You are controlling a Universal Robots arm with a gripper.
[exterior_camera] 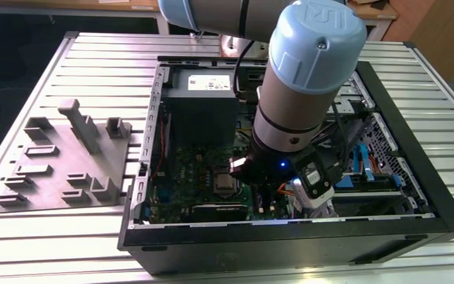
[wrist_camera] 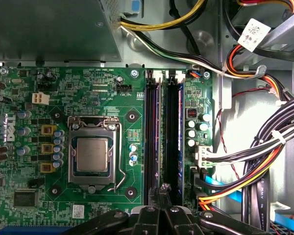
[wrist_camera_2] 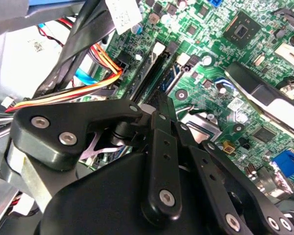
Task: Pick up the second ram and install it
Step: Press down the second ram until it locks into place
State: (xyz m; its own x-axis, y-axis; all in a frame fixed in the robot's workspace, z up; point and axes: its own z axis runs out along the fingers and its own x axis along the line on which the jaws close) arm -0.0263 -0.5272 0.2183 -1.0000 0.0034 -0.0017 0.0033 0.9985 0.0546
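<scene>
In the exterior view, an open black computer case [exterior_camera: 416, 177] lies on the slatted metal worktop [exterior_camera: 101, 59], towards its edge on the exterior view's right. Inside the case sit a grey power-supply box [exterior_camera: 203, 112], a green motherboard [exterior_camera: 187, 177] and bundles of cables [exterior_camera: 345, 136]. The arm [exterior_camera: 306, 77] reaches down into the case, with the gripper [exterior_camera: 259, 189] low over the board. A grey fixture block [exterior_camera: 61, 165] with an upright post stands near the worktop's edge on the exterior view's left. The white label on the power supply is too small to read.

In the second wrist view, the gripper [wrist_camera_2: 159, 110] has its jaws drawn together, fingertips [wrist_camera_2: 161, 105] at the near end of the dark memory slots [wrist_camera_2: 149, 73]. Orange, yellow and black cables [wrist_camera_2: 88, 83] run beside them. A white tag [wrist_camera_2: 122, 14] carries a printed code.

In the first wrist view, the second ram [wrist_camera: 157, 127] is a long, thin, blackish stick standing on edge in the slots beside the processor socket [wrist_camera: 90, 154]. It runs from the power-supply edge of the board to the gripper [wrist_camera: 161, 191]. The jaws are closed with nothing between them. I cannot tell whether they touch the stick. A white tag [wrist_camera: 255, 32] with a square code hangs on a cable, and the board's white lettering is too fine to make out.
</scene>
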